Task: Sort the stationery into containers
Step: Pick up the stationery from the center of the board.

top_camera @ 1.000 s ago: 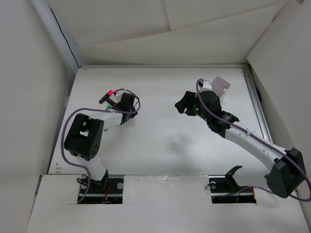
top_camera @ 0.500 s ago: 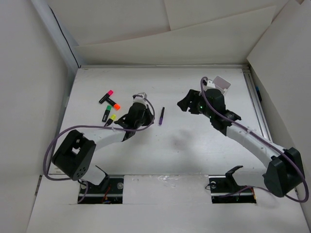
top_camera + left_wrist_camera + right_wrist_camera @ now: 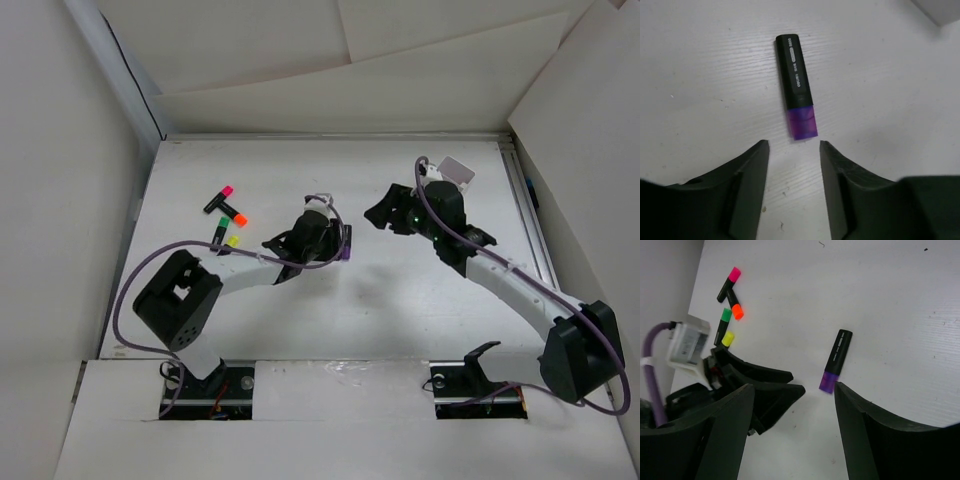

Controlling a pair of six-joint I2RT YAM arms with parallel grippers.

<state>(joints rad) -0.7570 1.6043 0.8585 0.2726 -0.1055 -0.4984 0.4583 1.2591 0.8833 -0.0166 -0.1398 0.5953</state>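
On the white table (image 3: 300, 320) four highlighters lie close together at the left side. The pink-capped one (image 3: 219, 198) and the orange-capped one (image 3: 234, 212) have their black ends close together, and just nearer are the green-capped one (image 3: 219, 228) and the yellow-capped one (image 3: 233, 240) (the left arm hides part of their bodies). The left gripper (image 3: 340, 243) is low near the middle of the table, well apart from these four, the right gripper (image 3: 383, 212) is near it on the right, and the white tray (image 3: 458, 170) stands toward the far right corner, partly behind the right arm.

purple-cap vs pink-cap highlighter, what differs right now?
Cap: the purple-cap highlighter is purple-tipped, the pink-cap highlighter pink-tipped. Place: purple-cap lies alone just ahead of the open left pincer; pink-cap lies apart from it, beside the orange-cap highlighter. Both: black bodies, flat on the table, ungripped.
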